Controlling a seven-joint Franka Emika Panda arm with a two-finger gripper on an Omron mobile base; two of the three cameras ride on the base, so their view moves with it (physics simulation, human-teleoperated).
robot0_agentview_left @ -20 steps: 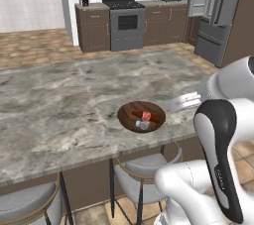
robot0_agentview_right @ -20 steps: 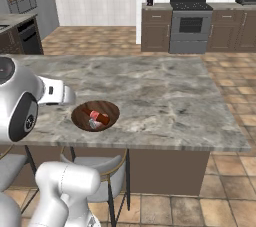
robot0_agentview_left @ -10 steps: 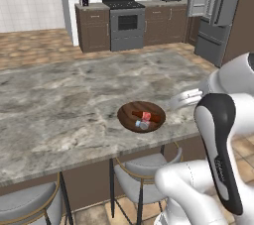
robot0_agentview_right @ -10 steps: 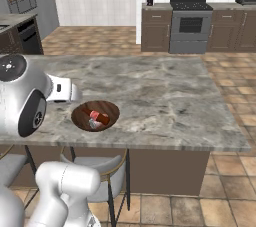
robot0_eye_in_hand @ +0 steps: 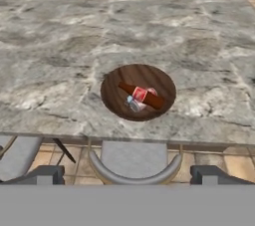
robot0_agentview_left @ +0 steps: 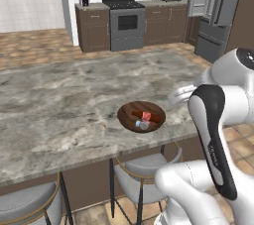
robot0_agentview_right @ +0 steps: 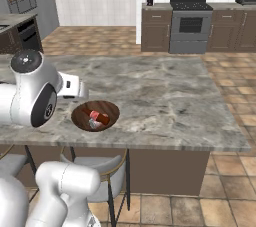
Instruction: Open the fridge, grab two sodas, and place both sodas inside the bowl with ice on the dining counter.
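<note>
From the left base view, the bowl (robot0_agentview_left: 141, 116) sat centre frame on the counter (robot0_agentview_left: 59, 105) with bottle (robot0_agentview_left: 149, 116) and can inside; the fridge (robot0_agentview_left: 214, 8) stood upper right.

From the right, the arm folded at left, hand near the bowl (robot0_agentview_right: 95, 115); a careless swing could clip it.

In the hand view, the gripper (robot0_eye_in_hand: 127, 174) stood wide open, empty, its tips low in frame.

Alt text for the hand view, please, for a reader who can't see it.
A dark wooden bowl near the marble dining counter's front edge holds a cola bottle lying flat, a red can and an ice cube. Below, a grey stool sits between the open gripper's fingertips.
</note>
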